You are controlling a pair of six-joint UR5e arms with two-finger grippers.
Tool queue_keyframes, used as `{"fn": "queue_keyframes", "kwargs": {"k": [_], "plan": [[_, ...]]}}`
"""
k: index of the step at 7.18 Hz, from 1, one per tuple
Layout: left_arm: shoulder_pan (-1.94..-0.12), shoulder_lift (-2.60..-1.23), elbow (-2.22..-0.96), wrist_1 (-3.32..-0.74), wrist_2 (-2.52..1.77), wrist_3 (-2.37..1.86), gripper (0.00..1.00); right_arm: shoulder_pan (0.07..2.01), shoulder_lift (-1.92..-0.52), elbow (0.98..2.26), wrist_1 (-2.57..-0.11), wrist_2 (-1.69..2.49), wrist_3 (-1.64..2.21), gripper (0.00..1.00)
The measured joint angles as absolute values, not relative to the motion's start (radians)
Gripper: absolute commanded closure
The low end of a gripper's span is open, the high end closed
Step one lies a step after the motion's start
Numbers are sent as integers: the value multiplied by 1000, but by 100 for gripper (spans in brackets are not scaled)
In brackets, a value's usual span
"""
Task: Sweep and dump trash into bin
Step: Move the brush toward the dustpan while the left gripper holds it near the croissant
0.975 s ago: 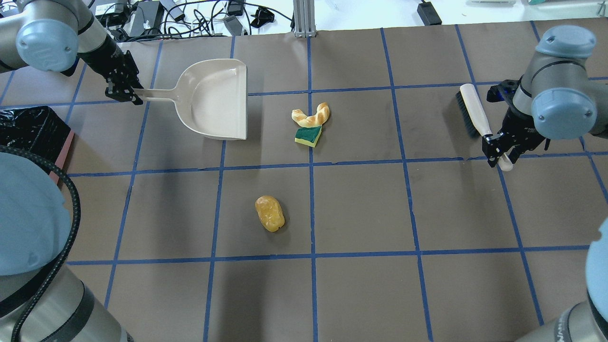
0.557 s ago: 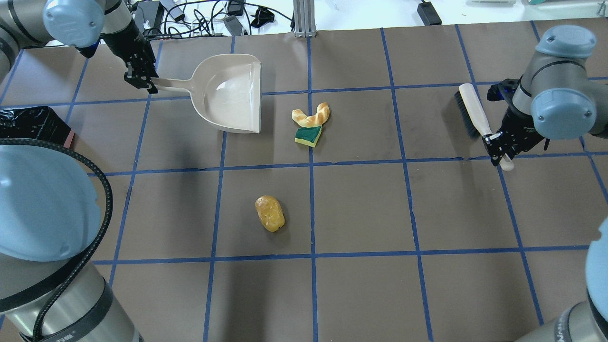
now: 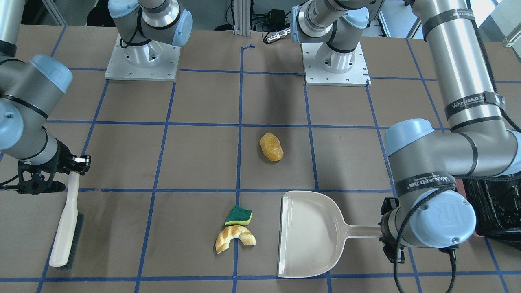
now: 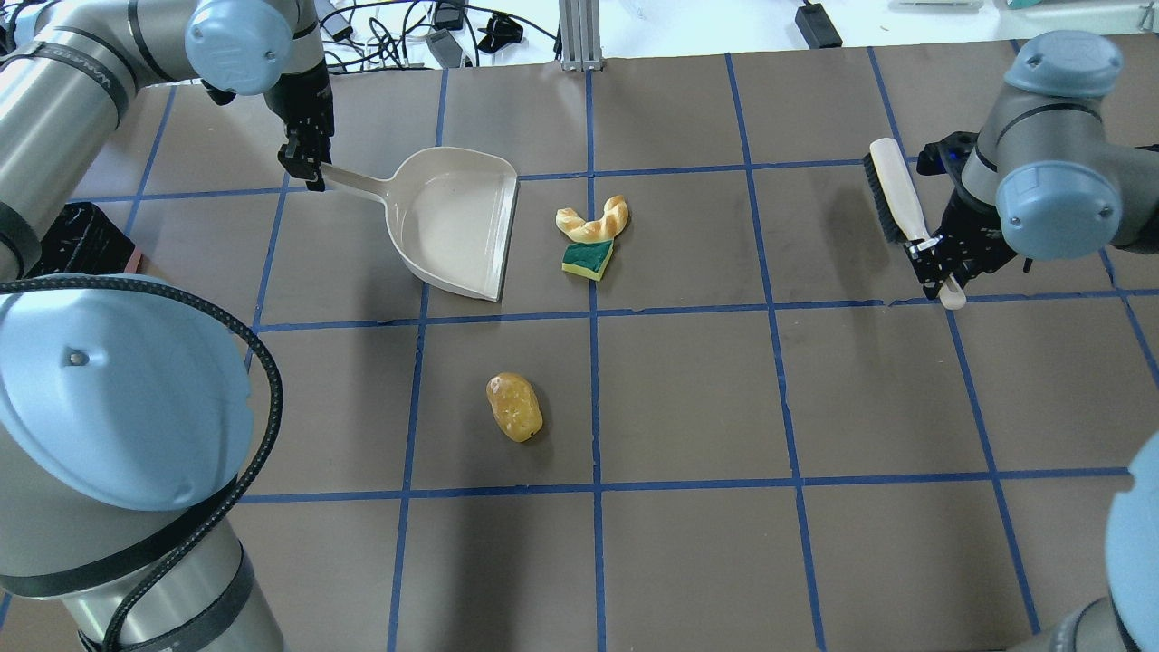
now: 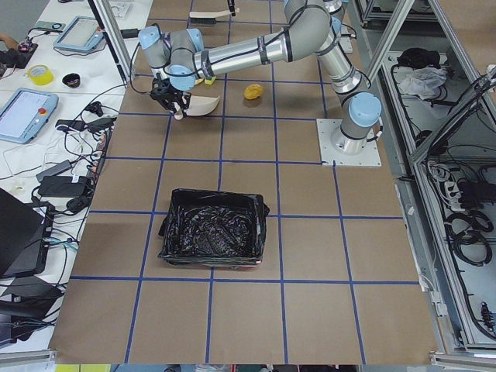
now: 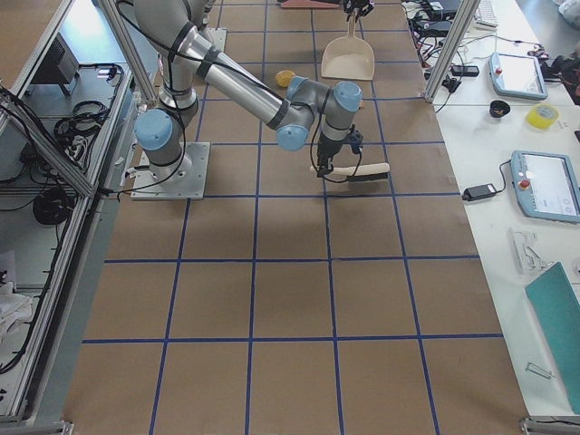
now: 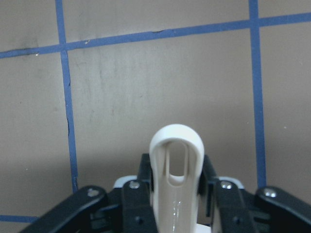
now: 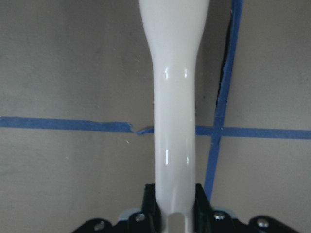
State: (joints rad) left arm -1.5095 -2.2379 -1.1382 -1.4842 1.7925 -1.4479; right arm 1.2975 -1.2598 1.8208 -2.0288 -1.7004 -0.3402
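Trash [image 4: 589, 237] lies unswept on the table [image 4: 905, 407]: croissant piece [image 4: 593, 220] and sponge piece [image 4: 587, 259] just beside the dustpan [image 4: 453, 222] mouth, potato lump [image 4: 514, 407] nearer the robot. Left gripper [image 4: 303, 167] clamps the dustpan handle, right gripper [image 4: 933, 263] the brush [image 4: 892, 204] handle. Sweeping and dumping into the bin [image 5: 260, 225], well apart, remain. Brown surface, blue tape grid, cables beyond.

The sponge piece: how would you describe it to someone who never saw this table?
On the brown, blue-gridded table, look before the open mouth of the beige dustpan. Of the two small items close together there, the sponge piece is the flat one, green on top with a yellow edge; its neighbour is curved golden bread.
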Motion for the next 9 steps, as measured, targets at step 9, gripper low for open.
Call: {"fn": "queue_keyframes", "kwargs": {"k": [9], "plan": [[-1548,-2257,-1148,-1421,1721,-1554,100,1777,-1105,1588,-1803,-1583,297,99]]}}
